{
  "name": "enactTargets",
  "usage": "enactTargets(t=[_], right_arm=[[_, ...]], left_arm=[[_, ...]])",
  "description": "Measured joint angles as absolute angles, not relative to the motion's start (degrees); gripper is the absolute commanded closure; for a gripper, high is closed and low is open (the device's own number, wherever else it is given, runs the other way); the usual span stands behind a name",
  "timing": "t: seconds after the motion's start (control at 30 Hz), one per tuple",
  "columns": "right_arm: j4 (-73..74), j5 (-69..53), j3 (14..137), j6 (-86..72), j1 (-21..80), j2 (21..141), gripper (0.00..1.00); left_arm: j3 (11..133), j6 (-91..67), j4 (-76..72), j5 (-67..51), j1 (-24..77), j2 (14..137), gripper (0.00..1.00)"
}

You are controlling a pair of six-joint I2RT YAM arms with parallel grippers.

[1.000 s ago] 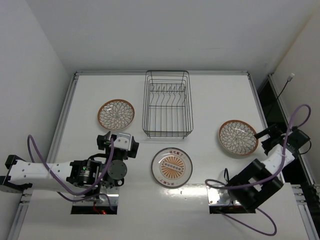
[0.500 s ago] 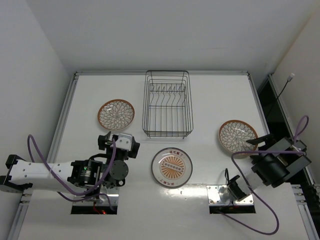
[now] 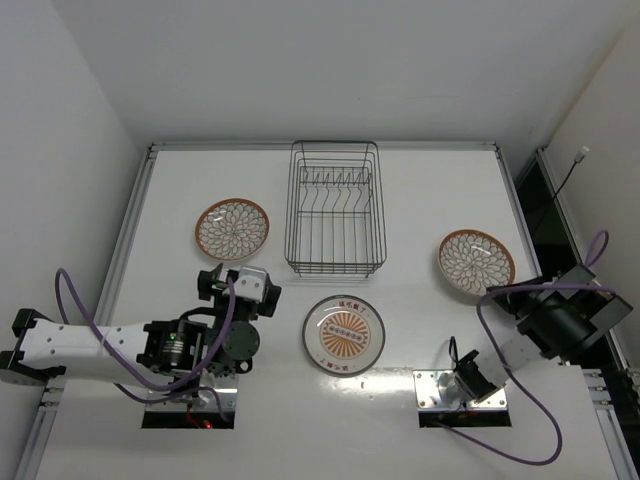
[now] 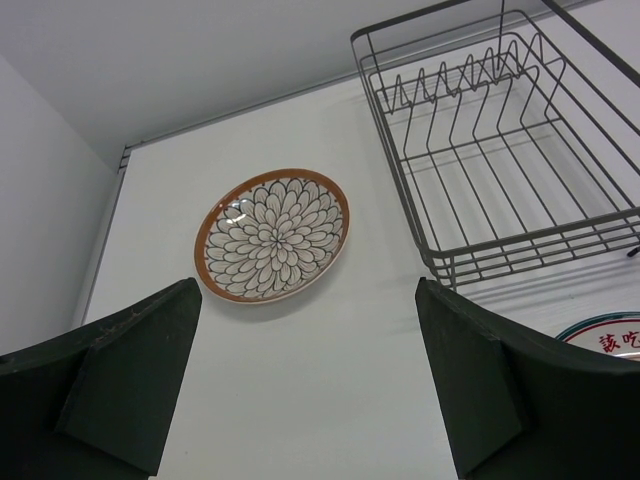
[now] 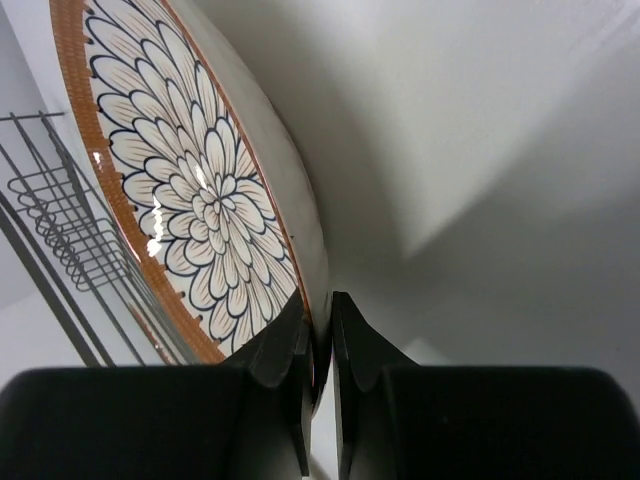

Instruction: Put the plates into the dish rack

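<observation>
Pinching petal-patterned plate (image 5: 190, 190) rim: right fingers (image 5: 283, 365), wrist view only.

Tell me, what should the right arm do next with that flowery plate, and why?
Probably lift it a little, straight up. The right tool is shut on the rim of the flowery plate, so the grip looks made, and the plate must clear the table before it can be carried left to the dish rack, whose slots hold nothing.
</observation>
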State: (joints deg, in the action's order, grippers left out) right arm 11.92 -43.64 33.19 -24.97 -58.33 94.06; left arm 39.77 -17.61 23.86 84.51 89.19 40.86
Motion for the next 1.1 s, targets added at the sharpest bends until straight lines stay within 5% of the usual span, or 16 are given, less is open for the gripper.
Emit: enactTargets(t=[0.17,0.43,0.63,0.83,1.1], right_arm=[[9.23,-43.33,30.7,-25.5,-56.66,90.32,1.0],[11.14,-38.11,29.58,-28.36,-50.24,61.63,1.0],[12.43,-29.26,30.2,-34.68,-42.33,51.9,1.0],[21.28,-11.6,44.69,-38.48,-22.87,55.31,1.0],[28.16,13.19,74.87,-39.05,2.59,79.31,1.0]], left_arm=[[40.03,-18.09,24.05,84.51,89.19,40.86,0.13],[40.05,-18.31,24.18,84.51,89.19,42.15,0.13],[40.05,-18.55,24.36,84.49,89.19,42.68,0.13],[40.07,-18.57,24.4,84.51,89.19,42.57,0.13],[40.07,-18.55,24.34,84.53,89.19,41.8,0.13]])
